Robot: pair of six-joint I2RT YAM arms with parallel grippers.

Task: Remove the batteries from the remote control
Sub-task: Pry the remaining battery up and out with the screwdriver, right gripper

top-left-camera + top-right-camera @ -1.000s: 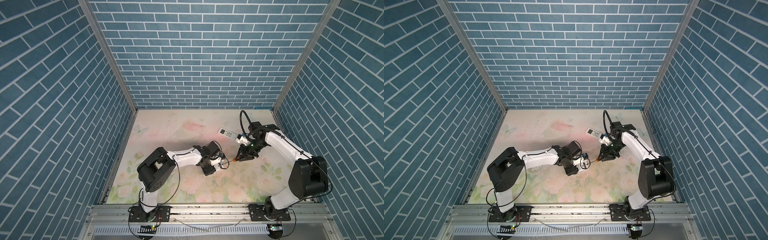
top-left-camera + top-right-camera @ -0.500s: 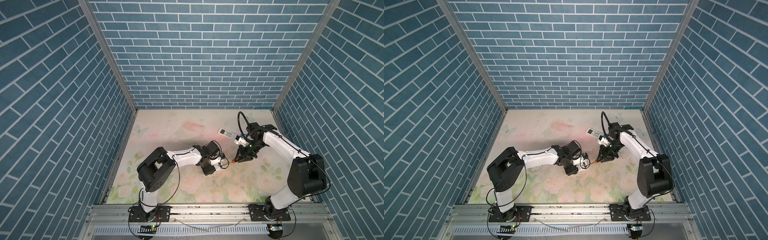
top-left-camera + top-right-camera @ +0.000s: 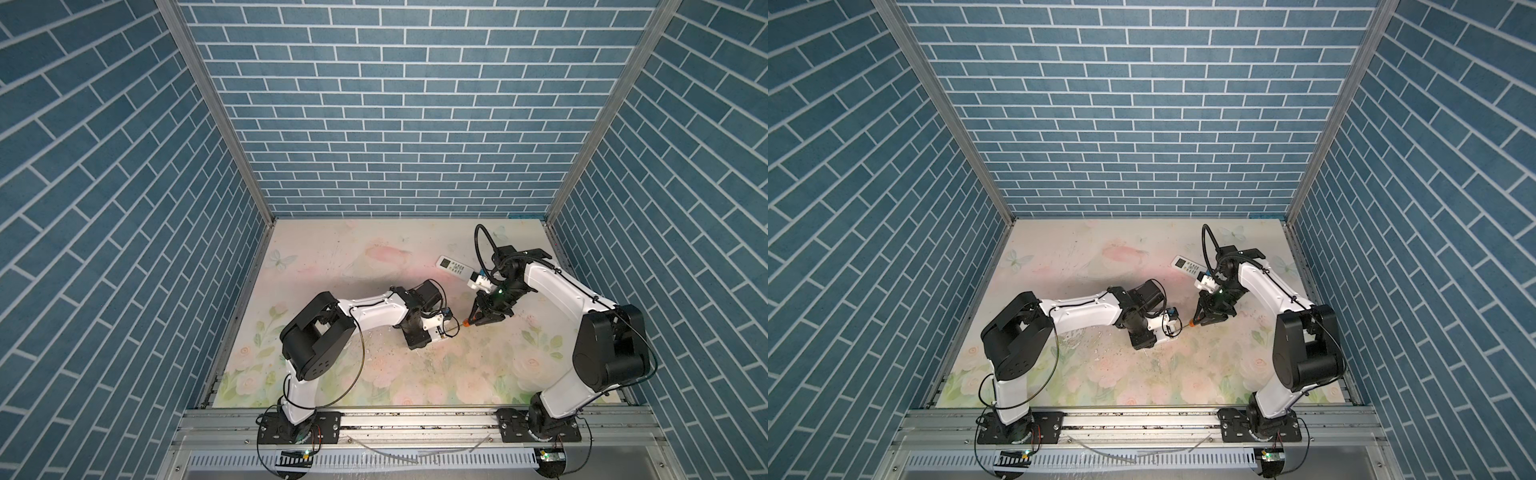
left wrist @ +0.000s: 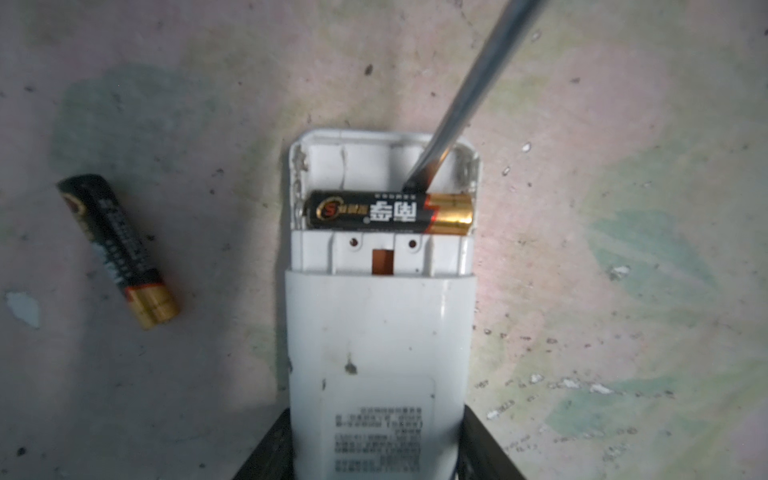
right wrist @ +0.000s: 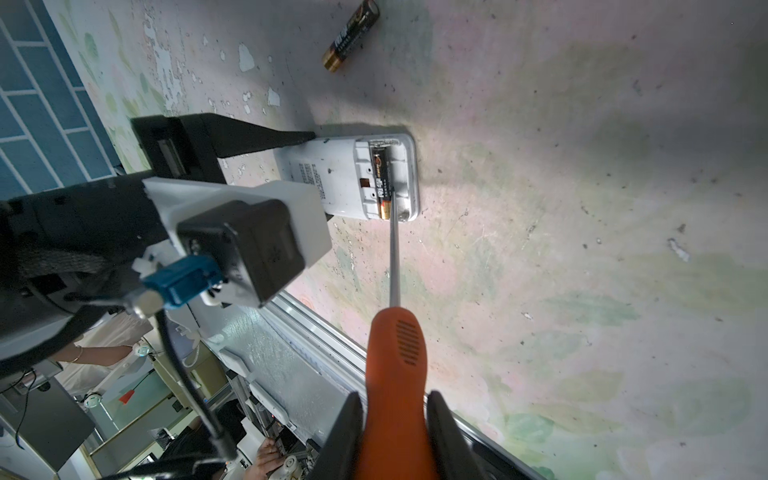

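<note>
almost nothing has moved. the left gripper [image 4: 376, 411], half open, hugs the remote [image 4: 374, 332] mid table [image 4: 623, 124]. the right gripper [image 5: 395, 399] pinches the orange screwdriver [image 5: 397, 365], its tip beside the last battery [image 4: 386, 211] inside. the loose battery [image 4: 118, 249] lies on the table close by, so one is left.

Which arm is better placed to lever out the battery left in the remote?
Right. The right tool grips the screwdriver, whose tip sits at that battery; the left tool is busy holding the remote.
</note>
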